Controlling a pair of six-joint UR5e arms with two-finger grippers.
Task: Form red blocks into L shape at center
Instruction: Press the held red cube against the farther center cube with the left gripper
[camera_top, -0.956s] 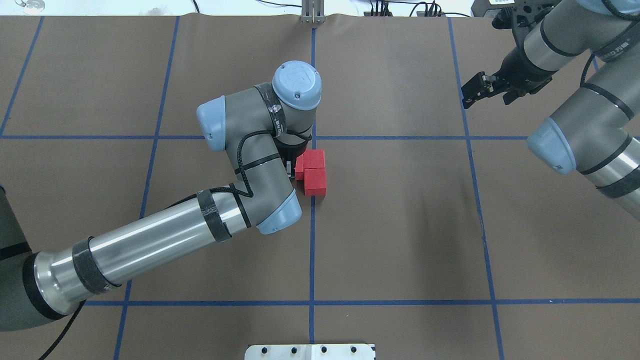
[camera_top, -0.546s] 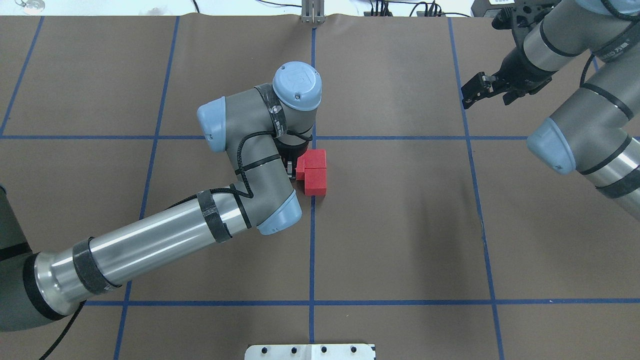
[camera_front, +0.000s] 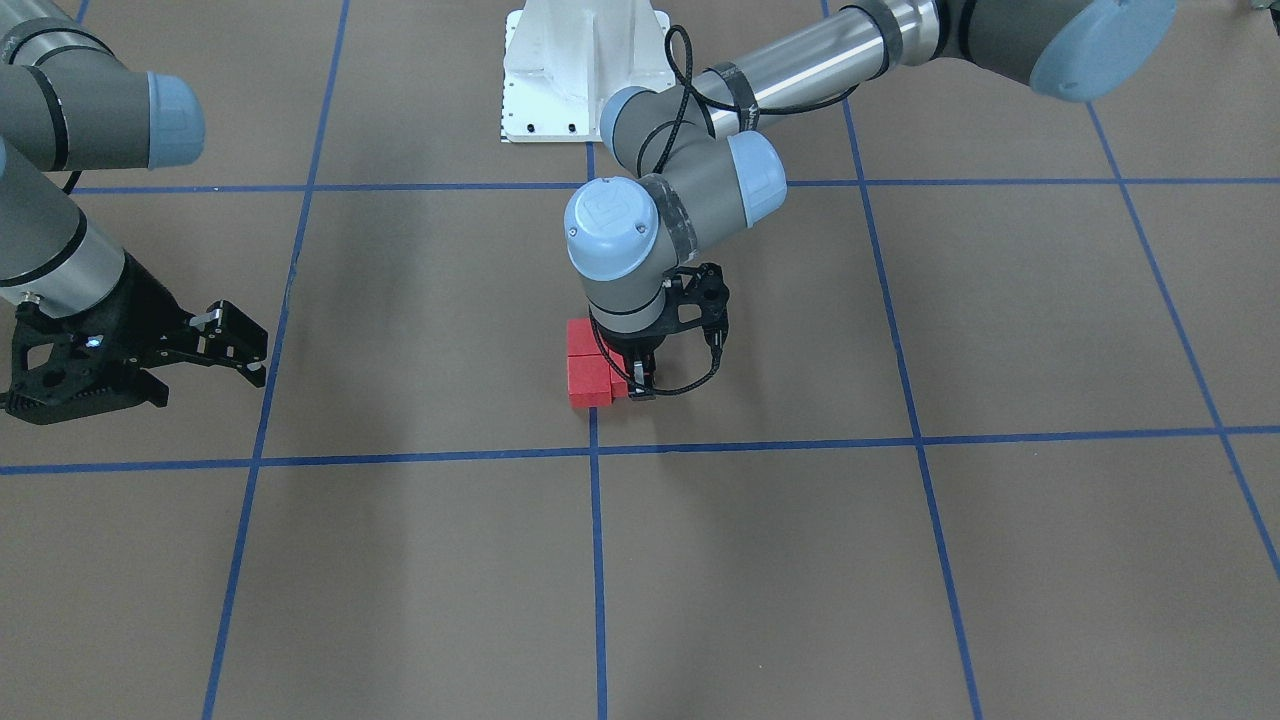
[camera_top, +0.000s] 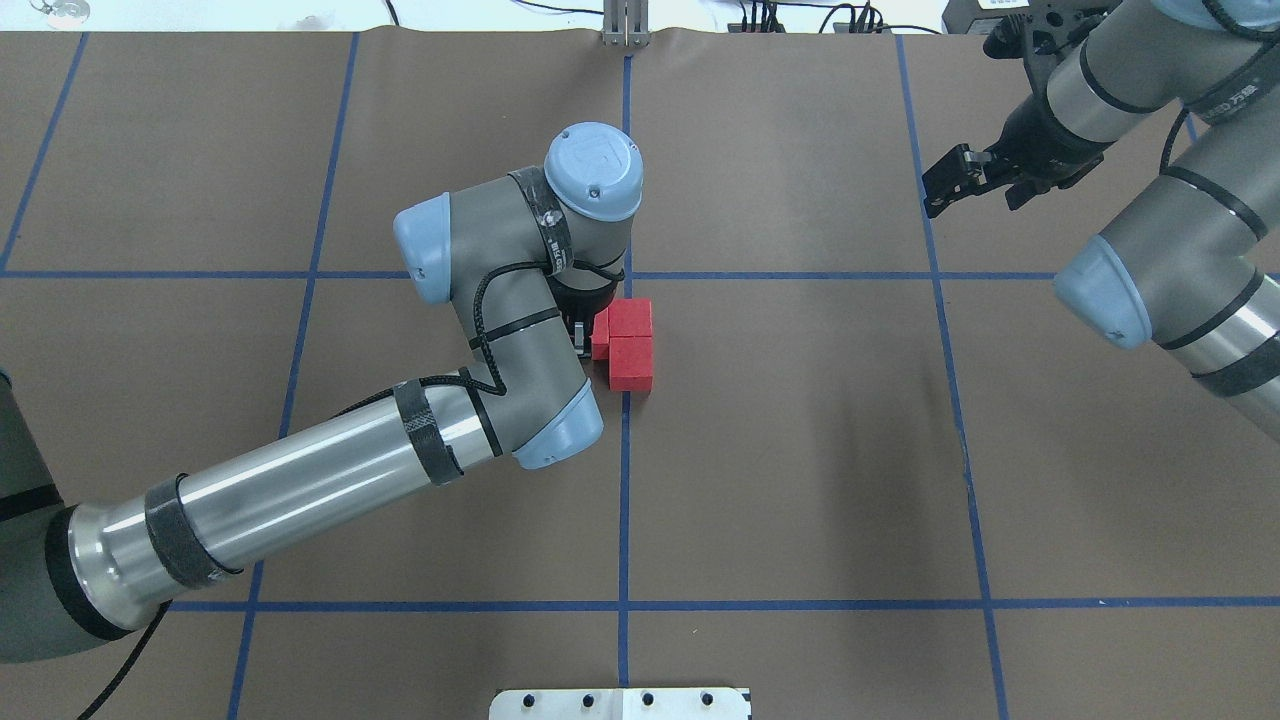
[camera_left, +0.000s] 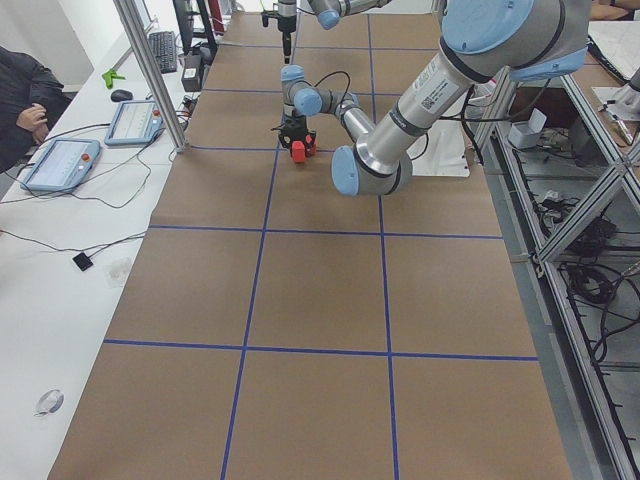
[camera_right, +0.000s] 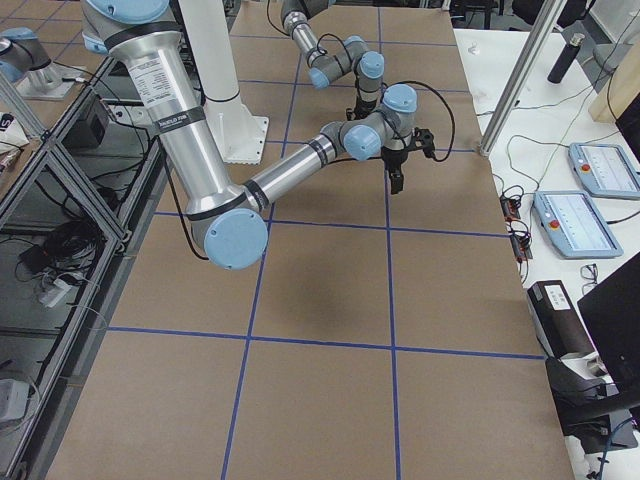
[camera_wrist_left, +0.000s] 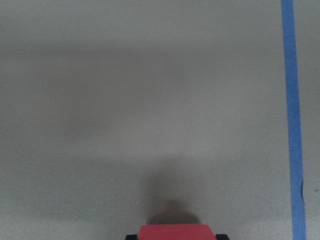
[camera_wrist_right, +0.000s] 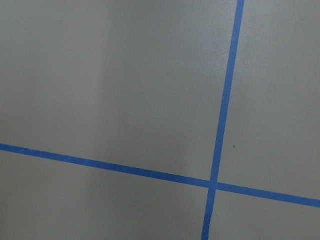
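The left hand clamps one of the three red blocks, which touch edge to edge on the middle blue tape line. Wide brown table separates them from the right hand, whose fingers are apart, far to the right.

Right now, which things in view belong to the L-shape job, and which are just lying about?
Job: red blocks, left gripper closed on one of them, table center.
Lying about: idle open right gripper, white base plate, two tablets.
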